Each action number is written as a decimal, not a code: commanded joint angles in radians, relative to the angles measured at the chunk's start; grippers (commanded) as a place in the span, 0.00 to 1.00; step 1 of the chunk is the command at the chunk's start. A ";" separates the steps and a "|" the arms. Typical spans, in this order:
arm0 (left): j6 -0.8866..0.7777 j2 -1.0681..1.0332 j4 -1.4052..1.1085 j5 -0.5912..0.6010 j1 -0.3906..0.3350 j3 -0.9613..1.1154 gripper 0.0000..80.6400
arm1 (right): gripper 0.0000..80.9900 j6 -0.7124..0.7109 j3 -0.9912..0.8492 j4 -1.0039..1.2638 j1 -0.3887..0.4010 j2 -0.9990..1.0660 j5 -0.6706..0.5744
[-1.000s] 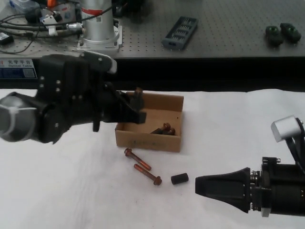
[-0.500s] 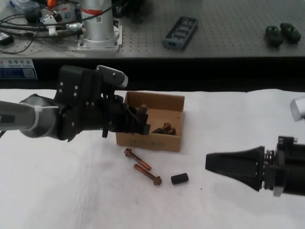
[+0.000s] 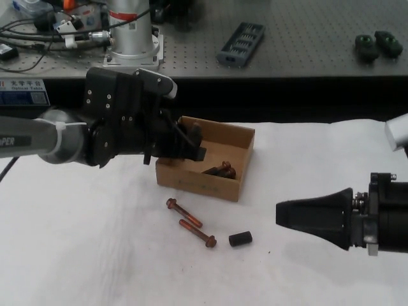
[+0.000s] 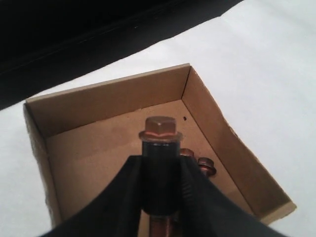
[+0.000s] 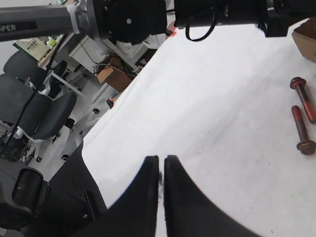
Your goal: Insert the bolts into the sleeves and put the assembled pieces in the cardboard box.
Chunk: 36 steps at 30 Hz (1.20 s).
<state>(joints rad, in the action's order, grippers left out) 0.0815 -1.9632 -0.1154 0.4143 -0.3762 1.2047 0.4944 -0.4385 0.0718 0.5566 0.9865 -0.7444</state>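
Left hand (image 4: 160,165): grasping sleeved bolt (image 4: 160,132) above cardboard box (image 4: 113,96). Right hand (image 5: 161,168): clenched, empty. Risk: early release could slip bolt from sleeve, or strike wall.

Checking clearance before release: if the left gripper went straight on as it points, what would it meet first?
Probably the floor of the cardboard box, touched by the sleeved bolt the left gripper holds; depth is unclear.

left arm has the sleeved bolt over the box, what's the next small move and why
Probably lower the left gripper slightly and open it. It is shut on the assembled piece, held above the floor of the cardboard box, so letting go should drop it beside the pieces already inside.
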 commanded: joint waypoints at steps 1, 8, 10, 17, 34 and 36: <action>0.020 -0.003 -0.013 0.003 0.000 0.026 0.05 | 0.05 -0.044 -0.010 -0.049 -0.008 -0.009 0.010; 0.059 -0.070 -0.005 0.003 0.000 0.028 0.05 | 0.05 -0.039 -0.010 -0.048 -0.008 -0.009 0.010; 0.069 -0.073 -0.006 0.003 0.000 0.028 0.05 | 0.05 -0.039 -0.010 -0.048 -0.008 -0.009 0.010; 0.166 -0.073 0.010 -0.006 0.000 0.041 0.05 | 0.05 -0.039 -0.010 -0.048 -0.008 -0.009 0.010; 0.201 -0.073 0.153 -0.045 0.000 0.041 0.05 | 0.05 -0.039 -0.010 -0.048 -0.008 -0.009 0.010; 0.192 -0.073 0.161 -0.045 0.000 0.041 0.05 | 0.05 -0.039 -0.010 -0.048 -0.008 -0.009 0.010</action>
<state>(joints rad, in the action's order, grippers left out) 0.2721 -2.0420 0.0221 0.3791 -0.3762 1.2378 0.4641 -0.4385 0.0269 0.5566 0.9865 -0.7331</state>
